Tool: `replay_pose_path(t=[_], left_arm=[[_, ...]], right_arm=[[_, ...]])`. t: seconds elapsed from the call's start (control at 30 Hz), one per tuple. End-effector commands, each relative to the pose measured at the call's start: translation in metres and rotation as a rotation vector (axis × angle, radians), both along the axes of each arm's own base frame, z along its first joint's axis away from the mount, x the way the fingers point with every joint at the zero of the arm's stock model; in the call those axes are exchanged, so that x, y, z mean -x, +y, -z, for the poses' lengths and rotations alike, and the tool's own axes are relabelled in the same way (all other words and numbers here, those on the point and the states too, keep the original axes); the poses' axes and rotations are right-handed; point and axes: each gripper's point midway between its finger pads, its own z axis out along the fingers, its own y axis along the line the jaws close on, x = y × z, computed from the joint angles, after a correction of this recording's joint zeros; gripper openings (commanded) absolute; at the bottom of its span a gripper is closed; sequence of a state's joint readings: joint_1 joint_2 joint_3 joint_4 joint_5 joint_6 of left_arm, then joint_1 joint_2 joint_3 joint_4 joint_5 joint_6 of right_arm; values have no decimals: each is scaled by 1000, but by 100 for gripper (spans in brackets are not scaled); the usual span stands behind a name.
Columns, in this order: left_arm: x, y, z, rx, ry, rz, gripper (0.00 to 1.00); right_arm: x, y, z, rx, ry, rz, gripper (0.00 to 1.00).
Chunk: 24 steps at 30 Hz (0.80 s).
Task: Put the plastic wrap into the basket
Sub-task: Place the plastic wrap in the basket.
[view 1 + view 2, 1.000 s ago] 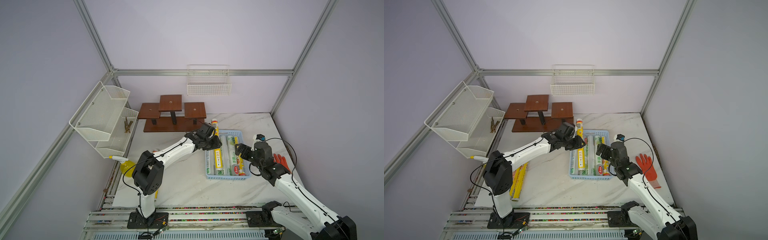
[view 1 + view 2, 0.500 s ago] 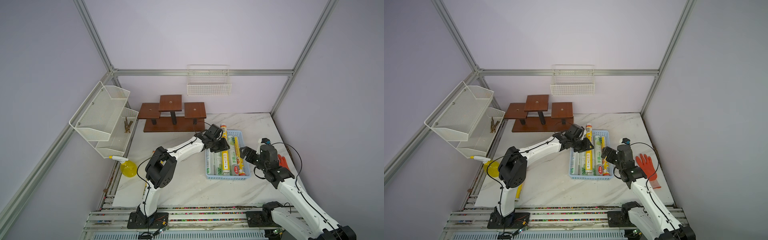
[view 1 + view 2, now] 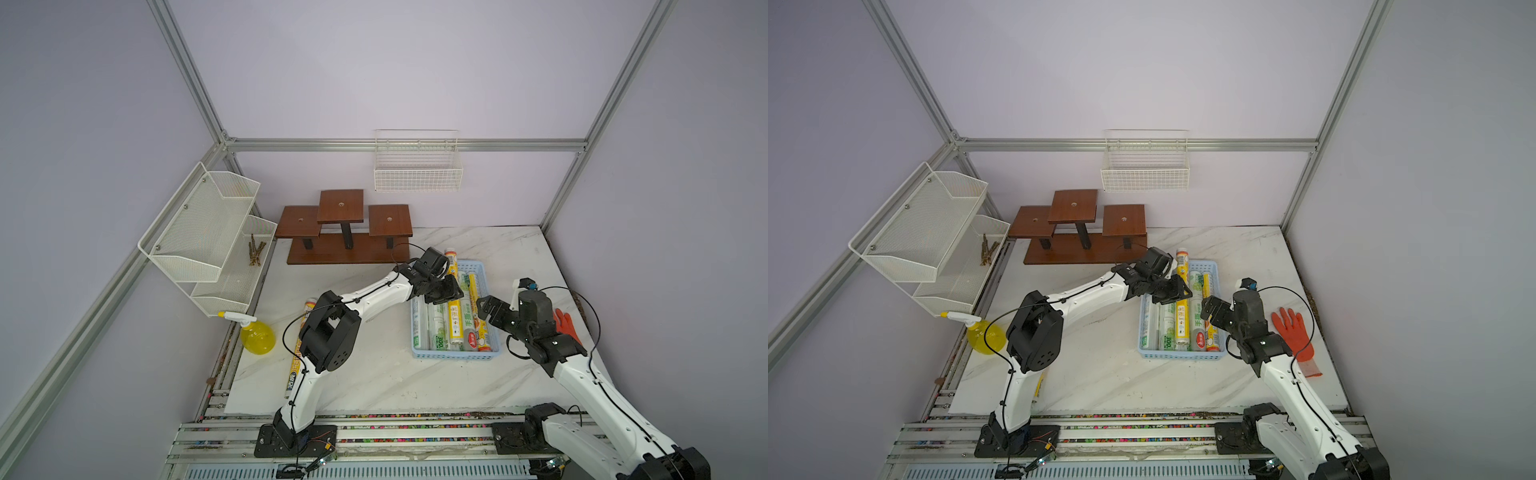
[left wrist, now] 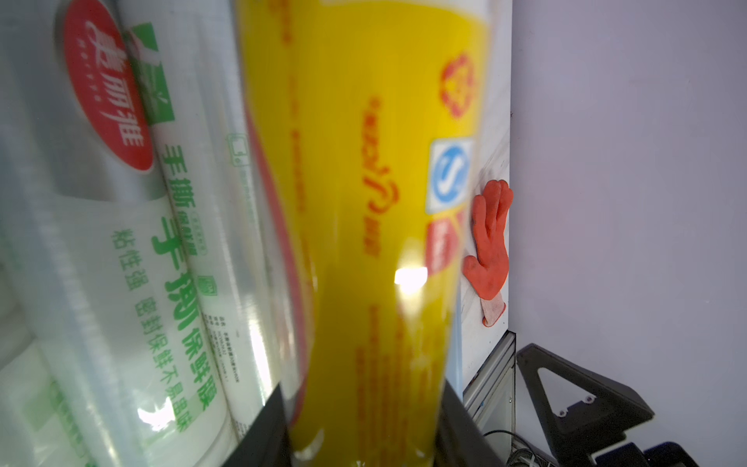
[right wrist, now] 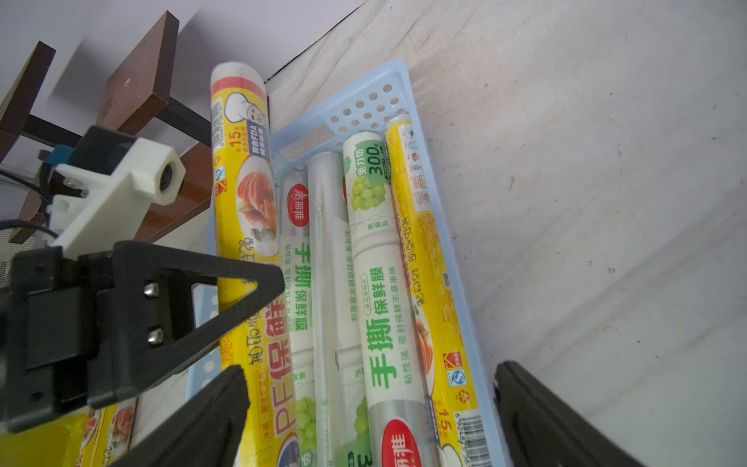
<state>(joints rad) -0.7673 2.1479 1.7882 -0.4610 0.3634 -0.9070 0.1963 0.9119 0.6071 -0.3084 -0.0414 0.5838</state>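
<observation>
In both top views, shows the left gripper (image 3: 442, 291) (image 3: 1173, 291) clamped on a yellow roll (image 3: 456, 322) (image 3: 1182, 322) held lengthwise over the blue basket (image 3: 453, 356) (image 3: 1179, 356), far end jutting past the rim; shows the right gripper (image 3: 488, 309) (image 3: 1210, 309) spread apart beside the basket. From the left wrist, fills with that roll (image 4: 364, 202), pinched between dark fingers (image 4: 262, 424). From the right wrist, looks between parted fingers (image 5: 218, 404) onto other rolls (image 5: 376, 250) lying side by side inside the basket

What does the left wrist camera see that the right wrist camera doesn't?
Only the left wrist camera shows the orange glove. Only the right wrist camera shows the brown wooden stand. Both show the yellow plastic wrap roll gripped by the left hand, and the white-green rolls lying beside it.
</observation>
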Motion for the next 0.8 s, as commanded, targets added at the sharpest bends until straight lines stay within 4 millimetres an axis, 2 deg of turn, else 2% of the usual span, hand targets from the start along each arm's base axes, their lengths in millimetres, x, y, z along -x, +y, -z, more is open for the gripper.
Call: replay_pose_path(t=[0.0, 0.23, 0.47, 0.6, 0.77], left_arm=[[-3, -14, -16, 60, -5, 12, 27], [1, -14, 0, 26, 37, -6, 27], [7, -24, 9, 0, 58, 8, 32], [9, -19, 25, -90, 91, -21, 36], [7, -16, 32, -127, 98, -36, 39]], right_arm=[[5, -7, 5, 31, 7, 17, 99], [7, -7, 7, 25, 10, 19, 99], [9, -6, 13, 17, 23, 16, 99], [9, -5, 13, 12, 20, 14, 99], [9, -6, 13, 19, 20, 15, 99]])
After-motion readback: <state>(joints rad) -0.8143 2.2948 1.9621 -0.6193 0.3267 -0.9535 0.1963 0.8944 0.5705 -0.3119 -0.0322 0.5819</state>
